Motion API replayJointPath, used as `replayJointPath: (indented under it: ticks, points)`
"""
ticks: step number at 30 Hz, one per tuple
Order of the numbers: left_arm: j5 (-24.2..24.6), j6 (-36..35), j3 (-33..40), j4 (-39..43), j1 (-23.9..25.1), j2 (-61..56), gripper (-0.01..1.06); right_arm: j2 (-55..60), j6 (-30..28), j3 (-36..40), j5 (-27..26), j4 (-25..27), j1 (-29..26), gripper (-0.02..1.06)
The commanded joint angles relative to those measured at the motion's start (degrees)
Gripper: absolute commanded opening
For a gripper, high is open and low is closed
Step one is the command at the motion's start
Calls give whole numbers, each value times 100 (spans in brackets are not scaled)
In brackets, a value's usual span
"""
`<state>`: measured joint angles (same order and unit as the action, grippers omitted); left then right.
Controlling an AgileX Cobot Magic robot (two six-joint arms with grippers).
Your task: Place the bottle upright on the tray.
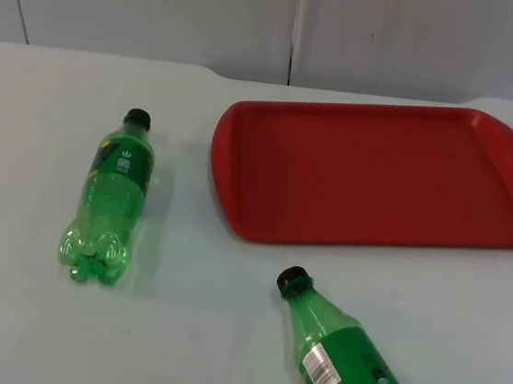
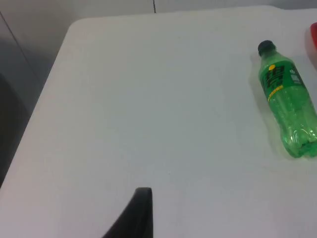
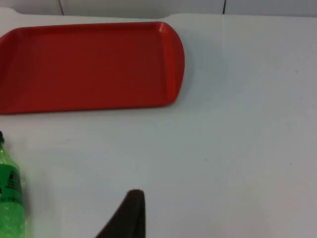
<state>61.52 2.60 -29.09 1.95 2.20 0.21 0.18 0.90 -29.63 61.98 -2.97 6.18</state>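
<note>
- Lying on its side on the white tabletop [image 1: 20, 313], the left green bottle [image 1: 109, 201] rests well to the left of the red tray [image 1: 384, 174], its black cap [image 1: 138, 120] pointing toward the grey wall [image 1: 166, 6] and its base toward the near edge.
- A second green bottle [image 1: 348, 365] also lies on its side, in front of the tray and apart from it, with its cap [image 1: 292, 280] aimed up and left toward the tray's near edge and its base running out of the top view.
- The tray sits flat near the wall, and neither bottle touches it.
- In the left wrist view, the left bottle [image 2: 286, 101] lies on bare tabletop [image 2: 148, 99], with a sliver of the tray [image 2: 314, 39] just past it.
- The left gripper [image 2: 136, 218] shows one black fingertip over bare tabletop, well apart from the bottle; whether it is released or clenched I cannot tell.
- In the right wrist view, the tray [image 3: 84, 64] lies ahead and part of the second bottle [image 3: 11, 198] lies on the tabletop [image 3: 237, 124] in front of it.
- The right gripper [image 3: 126, 218] likewise shows one dark fingertip above bare tabletop, grasping nothing visible; its state cannot be told.
</note>
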Motion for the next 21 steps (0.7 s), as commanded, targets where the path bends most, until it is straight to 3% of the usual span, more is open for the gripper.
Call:
replayJointPath:
  ticks: [1, 12, 21]
  points:
    - [-88, -49, -109, 10, 10, -21, 105, -18, 15, 6, -24, 27, -21, 105]
    - [-154, -49, -434, -13, 10, 798, 105, -18, 25, 6, -24, 27, -20, 105]
    - [-639, -49, -554, -240, 10, 1629, 105, -18, 25, 6, -24, 27, -20, 105]
